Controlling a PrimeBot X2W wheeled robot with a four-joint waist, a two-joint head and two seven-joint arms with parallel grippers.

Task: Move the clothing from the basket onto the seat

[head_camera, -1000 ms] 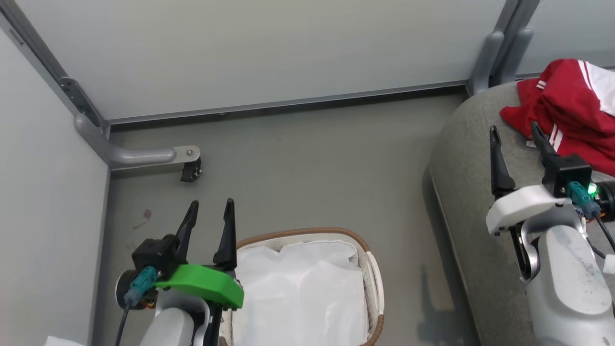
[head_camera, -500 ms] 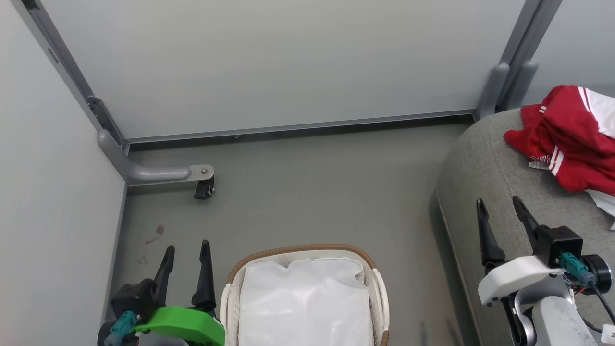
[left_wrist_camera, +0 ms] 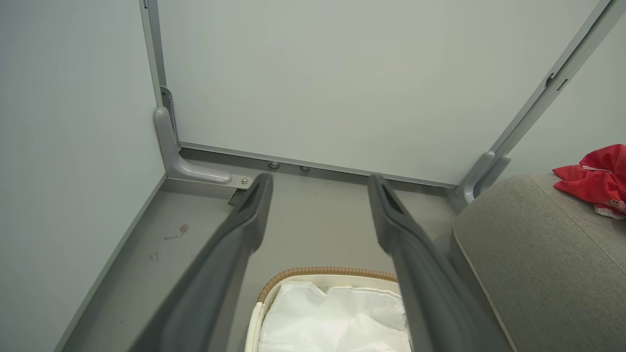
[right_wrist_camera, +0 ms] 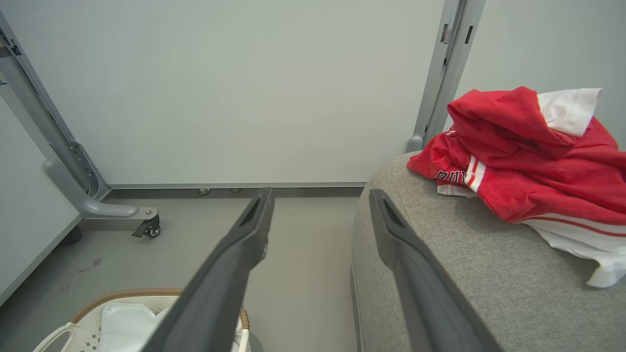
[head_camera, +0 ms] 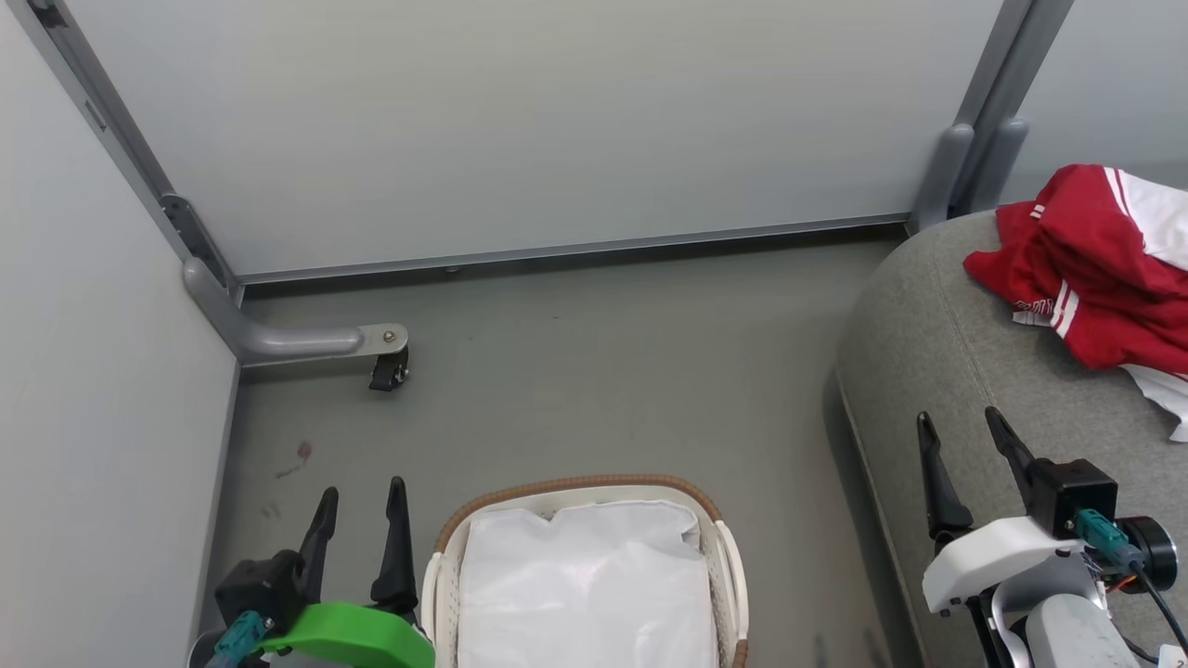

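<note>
The red clothing [head_camera: 1091, 274] with white stripes and panels lies bunched on the grey seat [head_camera: 937, 353] at the right; it shows too in the right wrist view [right_wrist_camera: 528, 156] and the left wrist view [left_wrist_camera: 594, 178]. The white basket [head_camera: 715, 547] with a brown rim sits on the floor at bottom centre, holding just its white liner [head_camera: 585, 584]. My left gripper [head_camera: 360, 501] is open beside the basket's left side, holding nothing. My right gripper [head_camera: 963, 431] is open over the seat's front edge, short of the clothing, holding nothing.
Pale partition panels close off the back and left. A grey panel foot with a black caster [head_camera: 388, 371] stands on the floor at left. Another panel post [head_camera: 965, 176] rises behind the seat. Grey floor [head_camera: 603, 371] lies between basket, panels and seat.
The head view has shifted, so the whole scene sits differently. Both grippers have dropped lower in the view and stayed open; the right one has drawn back from the clothing.
</note>
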